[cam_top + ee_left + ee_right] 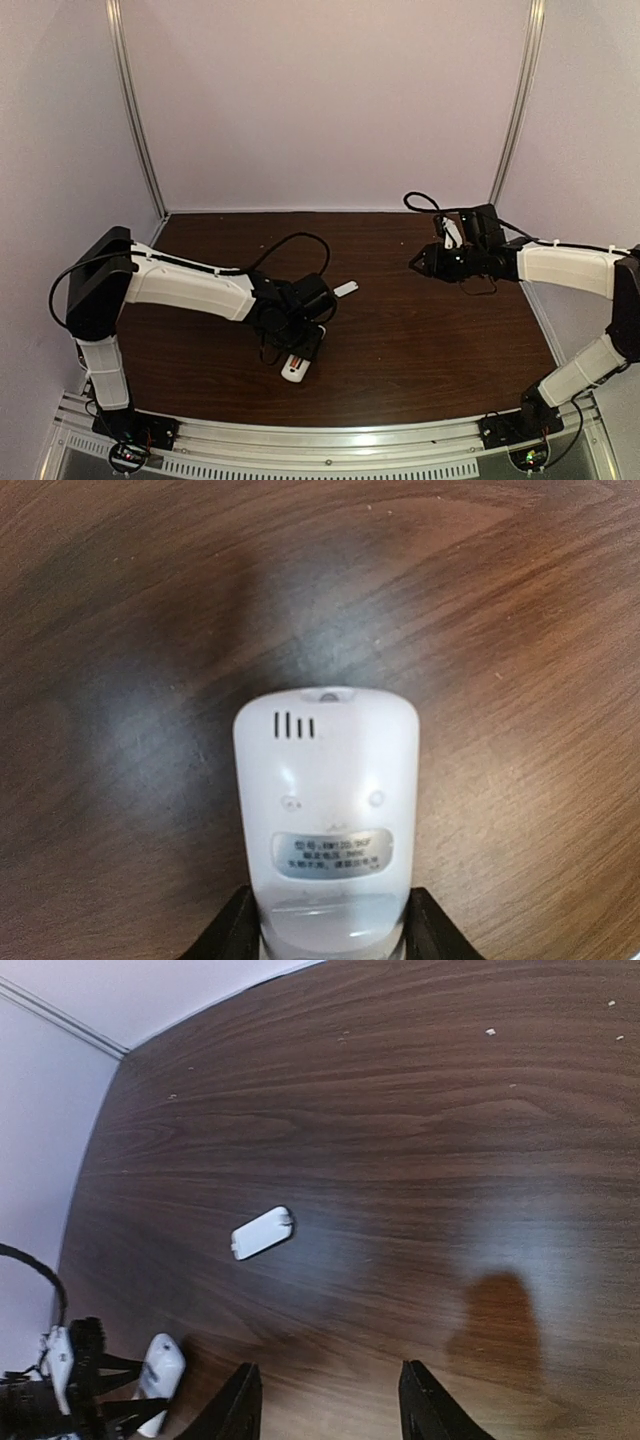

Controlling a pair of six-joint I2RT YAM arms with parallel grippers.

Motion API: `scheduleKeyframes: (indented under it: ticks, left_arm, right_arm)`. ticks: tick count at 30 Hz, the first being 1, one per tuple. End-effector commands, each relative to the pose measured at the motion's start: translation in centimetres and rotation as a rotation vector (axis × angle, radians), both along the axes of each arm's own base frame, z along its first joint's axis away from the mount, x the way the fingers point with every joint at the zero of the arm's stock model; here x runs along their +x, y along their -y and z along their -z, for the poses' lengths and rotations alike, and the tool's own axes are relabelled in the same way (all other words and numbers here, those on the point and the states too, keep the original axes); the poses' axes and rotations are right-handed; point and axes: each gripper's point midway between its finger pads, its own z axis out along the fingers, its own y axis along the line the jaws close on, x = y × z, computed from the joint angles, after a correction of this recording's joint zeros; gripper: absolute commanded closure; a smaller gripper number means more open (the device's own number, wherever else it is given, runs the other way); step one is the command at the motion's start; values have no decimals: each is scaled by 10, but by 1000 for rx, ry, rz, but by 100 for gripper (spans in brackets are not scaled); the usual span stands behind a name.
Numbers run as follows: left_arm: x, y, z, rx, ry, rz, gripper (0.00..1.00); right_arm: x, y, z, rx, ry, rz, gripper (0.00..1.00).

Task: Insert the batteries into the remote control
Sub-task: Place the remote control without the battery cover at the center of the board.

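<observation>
The white remote control [325, 810] lies back-up on the table, its vent slots and silver label facing up. My left gripper [330, 935] is shut on its middle, a black finger [232, 932] on either side. In the top view the remote [294, 370] sticks out of the left gripper [303, 350] toward the front edge, with a small orange-red patch on it. No separate batteries show. My right gripper [420, 262] hovers open and empty above the right half of the table. The remote also shows in the right wrist view [160, 1370].
A small loose white cover piece [345, 289] lies on the dark wood table [420, 350] behind the left gripper; it also shows in the right wrist view [262, 1232]. Pale walls with metal rails enclose the back and sides. A black cable loops over the left arm.
</observation>
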Motion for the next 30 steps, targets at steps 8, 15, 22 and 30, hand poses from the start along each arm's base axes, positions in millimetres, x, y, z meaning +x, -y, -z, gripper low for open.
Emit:
scheduleKeyframes:
  ticks: [8,15,22,30]
  left_arm:
    - [14,-4,9,2,-16,-79,57]
    - [16,-5,14,-2,-31,-73,38]
    - [16,2,9,-21,-29,-38,24]
    - [23,12,-10,-54,7,-2,21]
  right_arm:
    - [27,118,40,-480,-49,220,50]
    - [45,178,51,-538,-96,358,50]
    - [75,215,69,-524,-143,448,51]
    - [100,239,81,-624,-188,483,51]
